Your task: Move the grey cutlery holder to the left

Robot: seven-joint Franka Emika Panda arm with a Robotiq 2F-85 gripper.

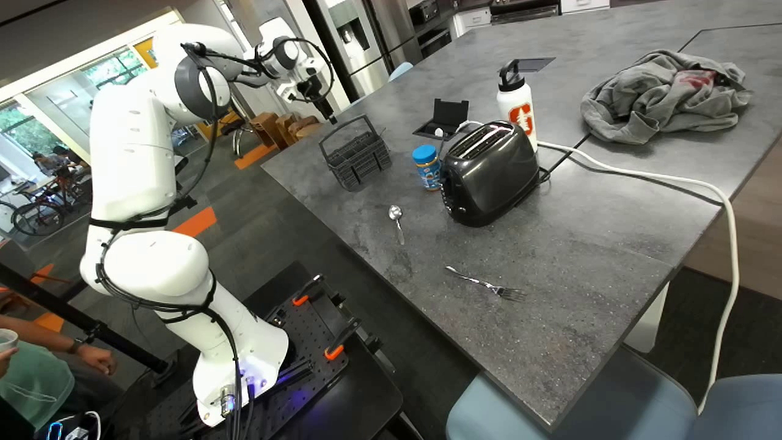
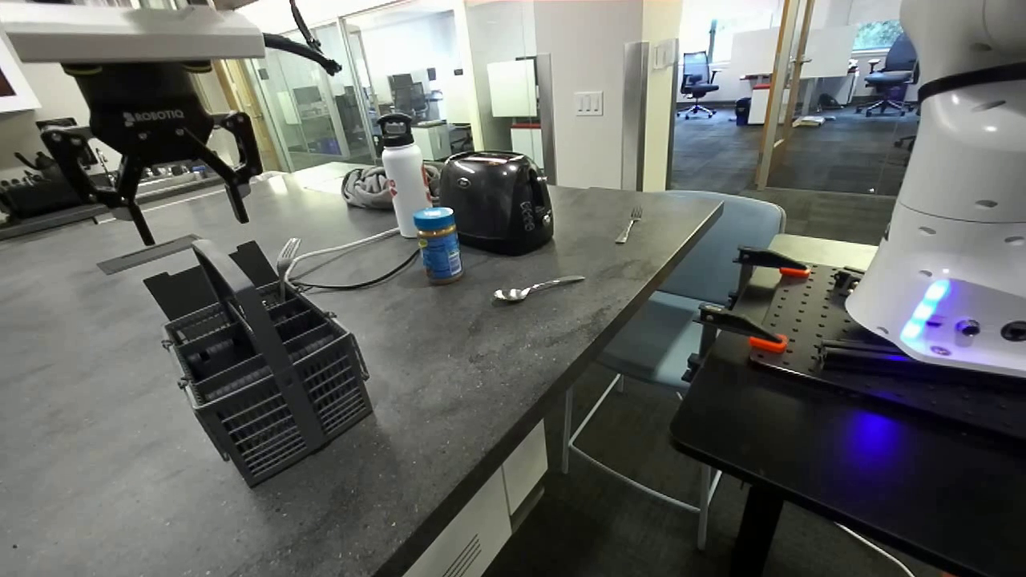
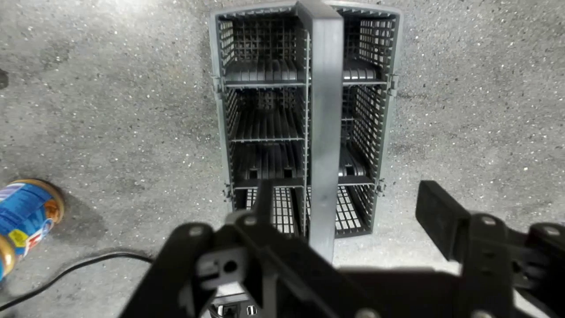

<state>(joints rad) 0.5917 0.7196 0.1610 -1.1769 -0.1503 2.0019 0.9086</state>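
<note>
The dark grey cutlery holder stands upright on the grey table in both exterior views (image 1: 359,157) (image 2: 280,401), with its handle up. It also shows from above in the wrist view (image 3: 326,132). My gripper (image 1: 327,113) is open and empty, above the holder and apart from it. In an exterior view its fingers (image 2: 195,228) point down, higher than the handle. In the wrist view the handle runs between the two fingertips (image 3: 346,198), nearer the left finger. Fork tines (image 2: 288,255) show at the holder's far edge; I cannot tell whether that fork stands in it.
A blue-lidded jar (image 1: 426,168), black toaster (image 1: 489,174) and white bottle (image 1: 516,104) stand beside the holder. An open table socket (image 1: 451,116) lies behind. A spoon (image 1: 397,223) and fork (image 1: 486,283) lie near the table's edge. A white cable (image 1: 647,173) crosses the table.
</note>
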